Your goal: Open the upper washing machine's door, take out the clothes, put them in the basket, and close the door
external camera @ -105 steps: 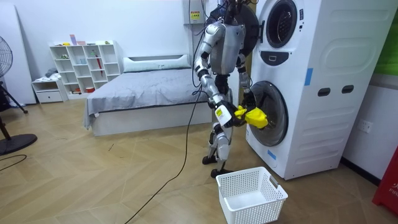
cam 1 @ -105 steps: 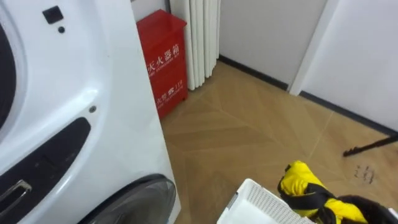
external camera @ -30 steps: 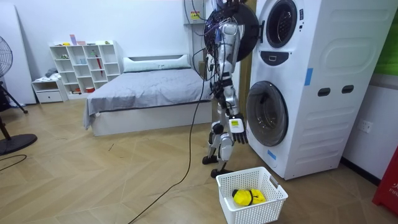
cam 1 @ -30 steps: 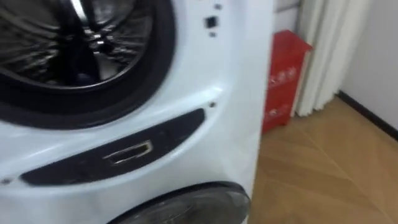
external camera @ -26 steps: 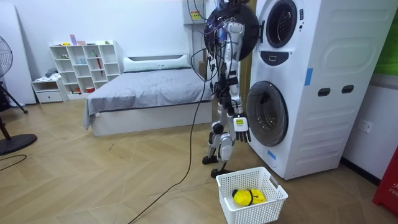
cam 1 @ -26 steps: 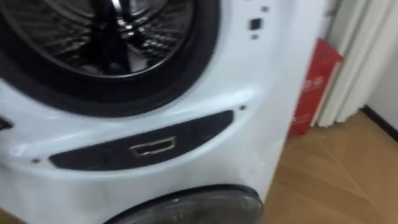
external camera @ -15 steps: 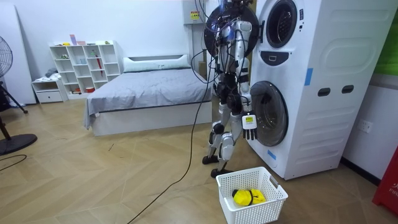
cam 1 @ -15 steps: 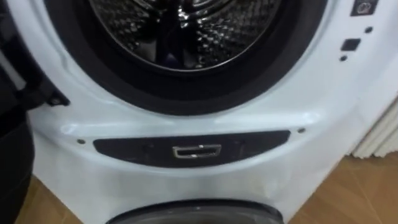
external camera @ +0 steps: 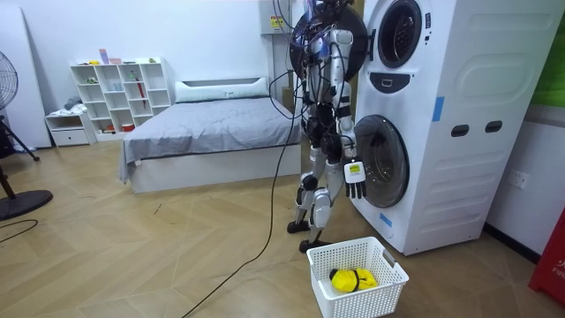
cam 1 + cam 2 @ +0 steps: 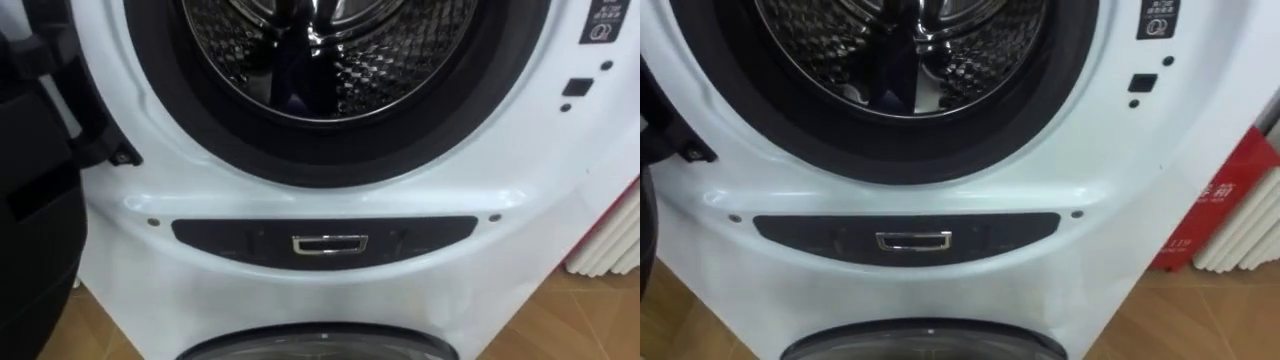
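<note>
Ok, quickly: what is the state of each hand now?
Left hand: cannot be told.
Right hand: open, holding nothing, hanging in front of the washing machine.

— Quick check, where's that right hand?
— My right hand hangs low in front of my hips, the arm down and reaching a little forward, elbow slightly bent.
— And the fingers?
— Straight and spread, pointing at the floor, holding nothing.
— Stance?
— Upright on both legs, torso straight.
</note>
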You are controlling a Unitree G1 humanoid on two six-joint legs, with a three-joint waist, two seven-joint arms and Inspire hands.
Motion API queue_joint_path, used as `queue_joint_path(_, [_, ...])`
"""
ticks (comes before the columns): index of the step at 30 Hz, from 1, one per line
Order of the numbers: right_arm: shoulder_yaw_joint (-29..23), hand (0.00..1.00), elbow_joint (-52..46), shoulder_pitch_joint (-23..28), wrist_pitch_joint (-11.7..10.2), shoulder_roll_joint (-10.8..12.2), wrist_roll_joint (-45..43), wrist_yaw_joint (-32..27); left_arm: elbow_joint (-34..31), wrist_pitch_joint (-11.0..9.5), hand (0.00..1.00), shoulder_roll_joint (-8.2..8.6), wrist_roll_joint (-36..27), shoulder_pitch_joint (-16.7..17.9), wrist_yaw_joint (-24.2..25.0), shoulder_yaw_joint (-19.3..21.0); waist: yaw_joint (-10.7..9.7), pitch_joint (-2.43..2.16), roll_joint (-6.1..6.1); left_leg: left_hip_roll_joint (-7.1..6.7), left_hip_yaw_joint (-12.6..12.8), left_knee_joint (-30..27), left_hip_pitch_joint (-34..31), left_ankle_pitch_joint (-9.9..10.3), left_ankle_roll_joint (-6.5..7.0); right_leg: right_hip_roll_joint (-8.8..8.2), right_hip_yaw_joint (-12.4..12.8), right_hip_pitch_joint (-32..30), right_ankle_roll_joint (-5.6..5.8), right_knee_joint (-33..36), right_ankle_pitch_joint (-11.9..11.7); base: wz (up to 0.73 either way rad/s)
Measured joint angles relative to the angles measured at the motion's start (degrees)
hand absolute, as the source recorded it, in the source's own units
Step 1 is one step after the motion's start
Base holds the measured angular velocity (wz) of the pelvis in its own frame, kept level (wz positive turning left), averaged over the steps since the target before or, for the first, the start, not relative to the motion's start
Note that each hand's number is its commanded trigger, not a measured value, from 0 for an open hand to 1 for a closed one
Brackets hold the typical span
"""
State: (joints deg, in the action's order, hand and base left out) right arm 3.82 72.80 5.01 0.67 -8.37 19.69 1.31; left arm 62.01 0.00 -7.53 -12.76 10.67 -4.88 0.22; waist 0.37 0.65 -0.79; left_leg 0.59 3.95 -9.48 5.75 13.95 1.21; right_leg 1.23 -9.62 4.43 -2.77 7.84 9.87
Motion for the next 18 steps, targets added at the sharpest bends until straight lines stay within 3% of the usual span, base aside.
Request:
queue_joint_path(4, [-0.03, 0.00, -1.35, 0.57, 0.03, -0.02, 0.08, -0.51, 0.03, 0.05, 0.00, 0.05, -0.03, 0.33, -0.03, 0.21, 0.05, 0.13, 0.16, 0.05, 0.19, -0.21, 0.21, 0.00, 0.00, 0.08, 0.11, 0.19, 0.02, 0.09, 0.05, 0.02])
queue_joint_path(9, [-0.02, 0.00, -3.28, 1.50, 0.01, 0.01, -0.25, -0.42, -0.87, 0.05, 0.00, 0.10, 0.18, 0.96, -0.39, 0.95, 0.15, -0.05, 0.27, 0.28, 0.71, -2.40, -0.30, 0.25, -0.17, -0.01, 0.27, -0.84, -0.03, 2.06, 0.98, -0.01])
queue_joint_path(14, [-0.23, 0.00, -3.59, 0.88, -0.85, -0.29, -5.08, 0.52, -0.63, -0.49, 0.00, 0.11, 0.59, -0.22, -0.04, 1.80, 0.05, -0.34, 0.27, 0.75, 0.40, -13.22, -6.34, 0.72, -0.93, 0.12, 0.15, -3.20, -1.18, 4.76, 1.13, -0.11])
queue_joint_path(16, [-0.84, 0.00, -3.57, 0.54, -2.04, -0.71, -6.79, 0.79, -1.18, -0.33, 0.00, 0.76, 1.03, -2.07, 0.25, 1.78, -0.25, -0.44, 1.12, 1.98, -0.78, -17.83, -9.14, 1.95, -2.66, 0.65, -0.80, -4.34, -2.47, 3.82, 0.42, -0.16])
queue_joint_path(17, [-1.06, 0.00, -3.67, 0.44, -2.13, -0.85, -7.14, 0.80, -1.41, -0.32, 0.00, 1.05, 1.24, -2.29, 0.38, 1.79, -0.08, -0.04, 1.38, 2.76, -0.74, -21.02, -10.04, 2.73, -3.06, 0.99, -1.85, -4.63, -2.85, 3.95, 0.45, -0.50])
queue_joint_path(18, [-1.79, 0.00, -3.73, 0.34, -2.06, -1.08, -8.08, 0.83, -1.15, -0.20, 0.00, 1.56, 1.10, -1.87, 0.66, 1.83, 0.01, -0.21, 2.73, 4.92, 0.18, -28.35, -10.45, 3.83, -3.51, 2.01, -3.57, -4.63, -3.36, 4.04, 0.49, -0.66])
